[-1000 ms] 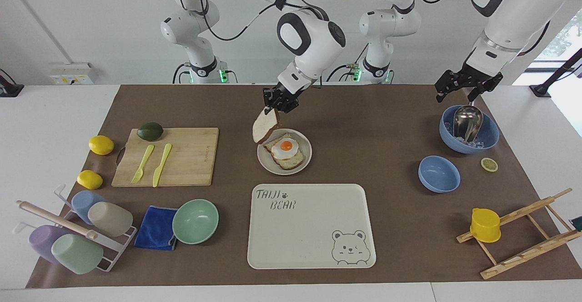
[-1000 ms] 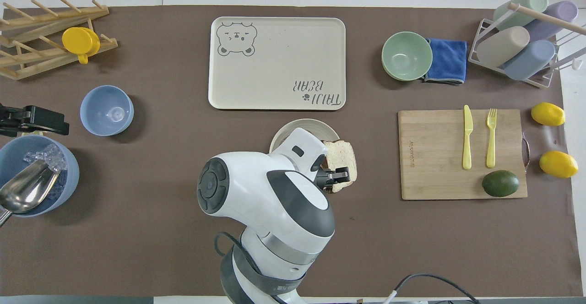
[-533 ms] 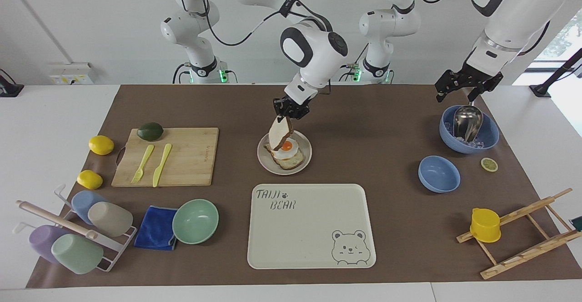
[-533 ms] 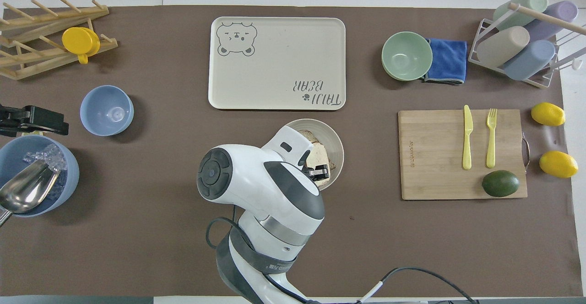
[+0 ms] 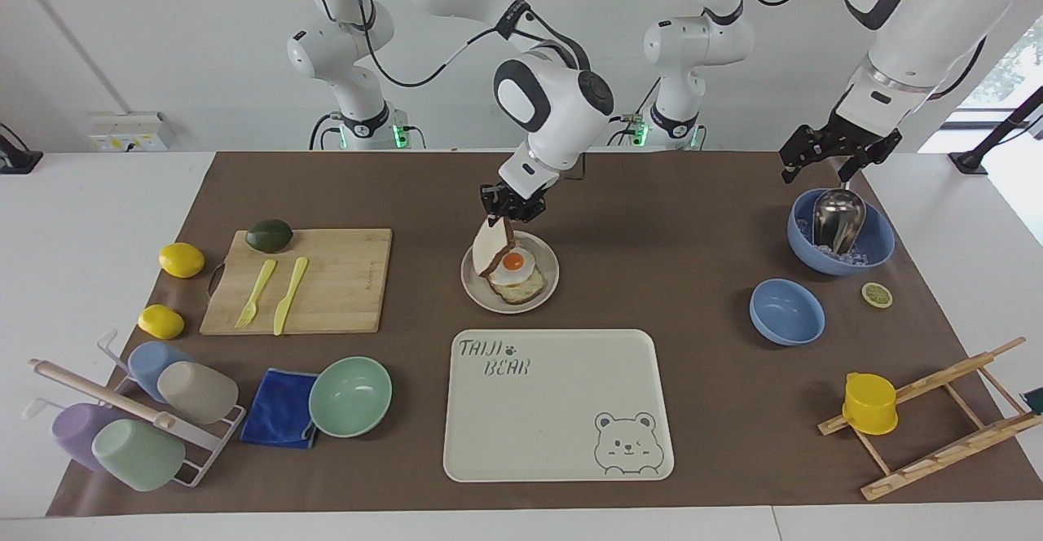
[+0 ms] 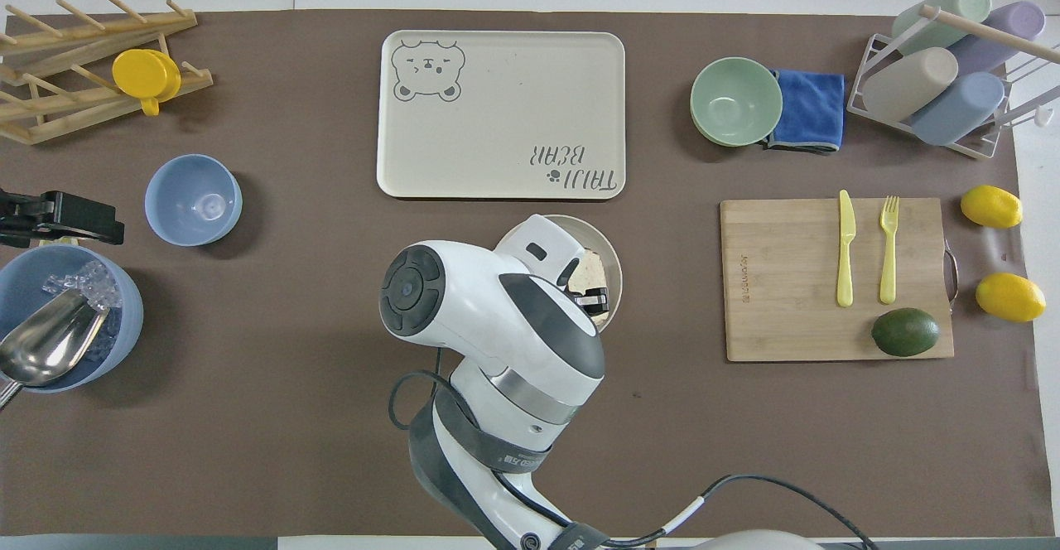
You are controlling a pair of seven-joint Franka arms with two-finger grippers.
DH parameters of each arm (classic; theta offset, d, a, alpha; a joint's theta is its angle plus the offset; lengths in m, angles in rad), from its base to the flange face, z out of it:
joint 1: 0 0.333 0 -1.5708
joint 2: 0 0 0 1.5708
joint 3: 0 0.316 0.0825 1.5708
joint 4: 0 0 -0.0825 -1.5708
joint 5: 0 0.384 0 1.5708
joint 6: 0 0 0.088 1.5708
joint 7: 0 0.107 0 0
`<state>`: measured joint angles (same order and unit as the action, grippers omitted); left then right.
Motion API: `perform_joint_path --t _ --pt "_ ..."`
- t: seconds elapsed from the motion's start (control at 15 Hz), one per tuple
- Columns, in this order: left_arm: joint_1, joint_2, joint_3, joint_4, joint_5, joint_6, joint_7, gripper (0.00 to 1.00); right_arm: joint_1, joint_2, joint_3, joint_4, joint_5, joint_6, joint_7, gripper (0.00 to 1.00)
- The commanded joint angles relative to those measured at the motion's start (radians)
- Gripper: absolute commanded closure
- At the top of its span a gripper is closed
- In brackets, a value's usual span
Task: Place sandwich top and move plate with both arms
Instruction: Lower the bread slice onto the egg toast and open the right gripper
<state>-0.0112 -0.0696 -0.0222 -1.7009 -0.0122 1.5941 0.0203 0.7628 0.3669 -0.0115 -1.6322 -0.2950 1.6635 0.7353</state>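
Bread: one roughly square slice of pale cream-white bread, the sandwich top (image 5: 490,248), plain-faced with a darker crust. It hangs nearly on edge, upper corner pinched in the right gripper (image 5: 507,213), whose fingertips are closed on it; lower edge down at the fried-egg toast (image 5: 514,274), broad face turned toward the right arm's end of the table. Whether it touches the toast, I cannot tell.

Plate (image 5: 547,284): one, small, round, beige-grey, raised rim, at the middle of the brown table mat (image 5: 652,223), just nearer the robots than the large rectangular cream tray with a bear drawing (image 5: 557,406).

Left gripper (image 5: 839,154): fingers spread wide, holding nothing, hovering over the big blue bowl (image 5: 876,249) of ice with a metal scoop (image 5: 838,217), at the left arm's end; that arm waits.

Other stock:
- One smaller blue bowl (image 5: 785,311), smooth.
- One mint-green bowl (image 5: 349,396) beside one folded blue cloth (image 5: 279,407).
- One rectangular wooden cutting board (image 5: 301,280) bearing one yellow plastic fork (image 5: 256,293), one yellow plastic knife (image 5: 290,295) and one dark green avocado (image 5: 269,235).
- Two lemons (image 5: 181,260), glossy, off the board toward the right arm's end.
- Four pastel cups (image 5: 138,453) on a wire rack.
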Motion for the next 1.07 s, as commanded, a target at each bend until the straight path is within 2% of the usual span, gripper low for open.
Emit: perform_joint_path --t 0.0,0.53,0.73,0.87,1.0 --pt "-0.009 -0.024 0.010 -0.022 0.017 0.001 0.004 0.00 -0.013 -0.008 0.008 -0.031 0.019 0.057 -0.005 1.00" --pt "-0.009 -0.024 0.010 -0.023 0.017 0.004 0.003 0.00 -0.020 -0.009 0.008 -0.064 0.071 0.189 -0.008 0.98" --pt "-0.009 -0.024 0.010 -0.023 0.017 0.003 0.001 0.00 -0.037 -0.009 0.010 -0.084 0.077 0.254 -0.014 0.85" --pt "-0.009 -0.024 0.010 -0.023 0.017 0.007 0.000 0.00 -0.054 -0.008 0.010 -0.107 0.155 0.339 -0.016 0.75" --pt "-0.007 -0.024 0.010 -0.025 0.017 0.007 0.000 0.00 -0.056 -0.006 0.010 -0.121 0.177 0.398 -0.022 0.58"
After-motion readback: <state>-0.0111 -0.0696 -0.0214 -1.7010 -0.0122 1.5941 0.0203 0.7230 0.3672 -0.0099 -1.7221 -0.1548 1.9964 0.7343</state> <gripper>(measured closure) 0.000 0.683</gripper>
